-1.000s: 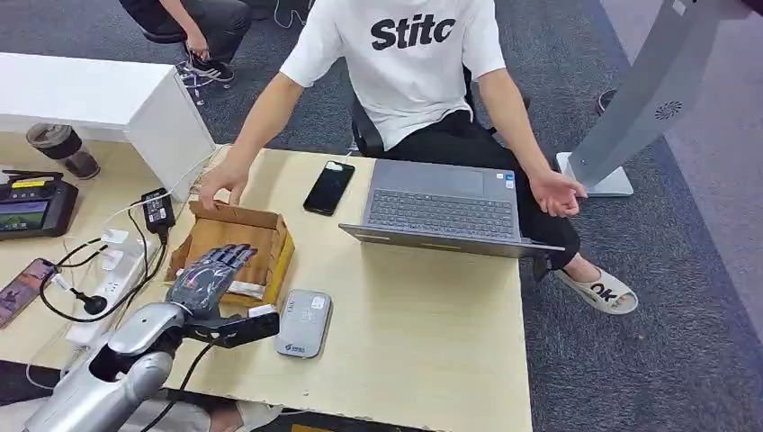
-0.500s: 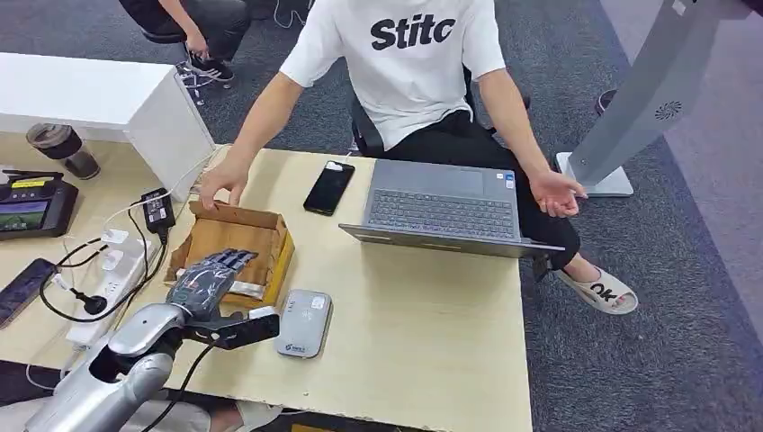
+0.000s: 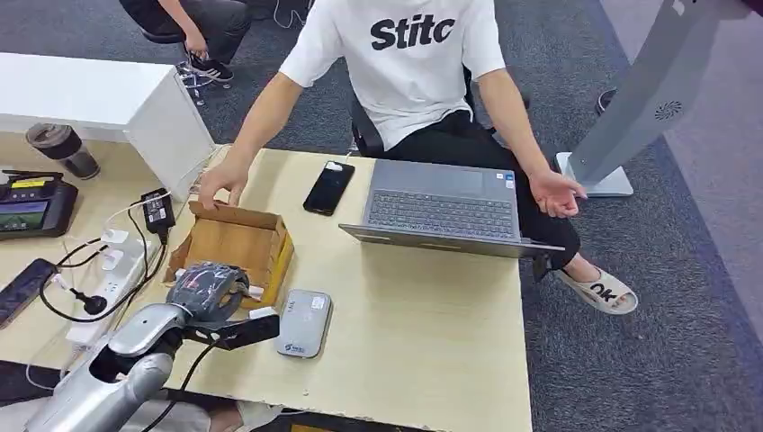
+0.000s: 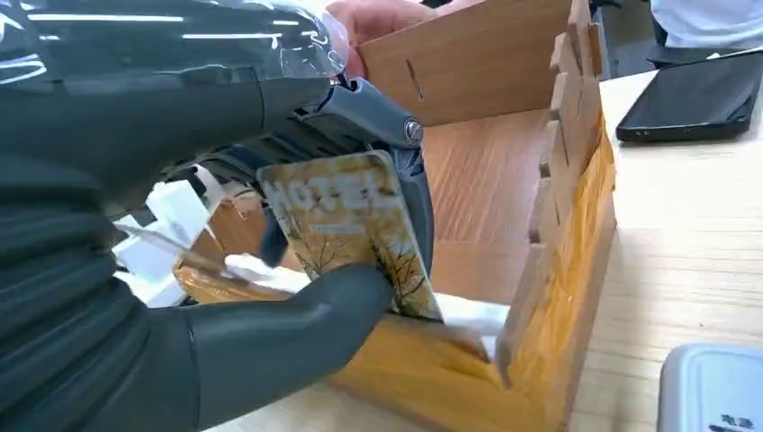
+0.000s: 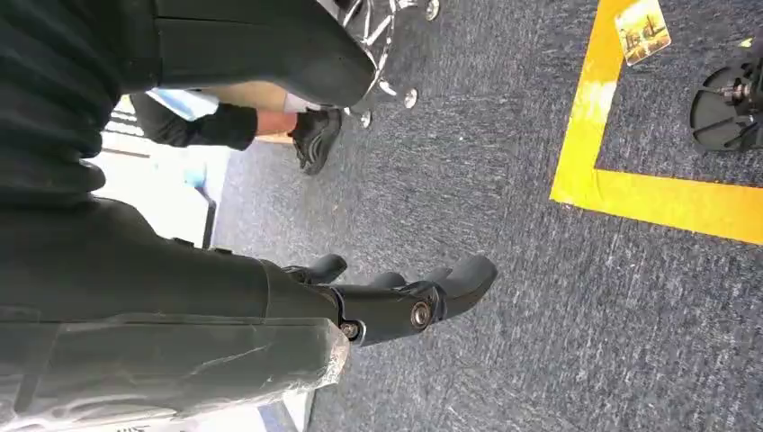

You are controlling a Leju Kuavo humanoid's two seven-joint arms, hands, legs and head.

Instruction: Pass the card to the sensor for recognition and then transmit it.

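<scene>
The head view looks forward and down from high on the robot's body, taking in the whole pale wooden worktop (image 3: 423, 315) from a distance. The left wrist view sits very close behind the left hand (image 4: 270, 270), facing the open brown wooden box (image 4: 558, 225), which the head view also shows (image 3: 236, 245) at lower left of its frame. The right wrist view points down at grey carpet floor (image 5: 468, 162).

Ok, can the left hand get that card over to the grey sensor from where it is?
Probably yes. The left hand already pinches the card inside the wooden box, and the sensor lies just beside the box. Only the box wall stands between them, so lift first.
</scene>
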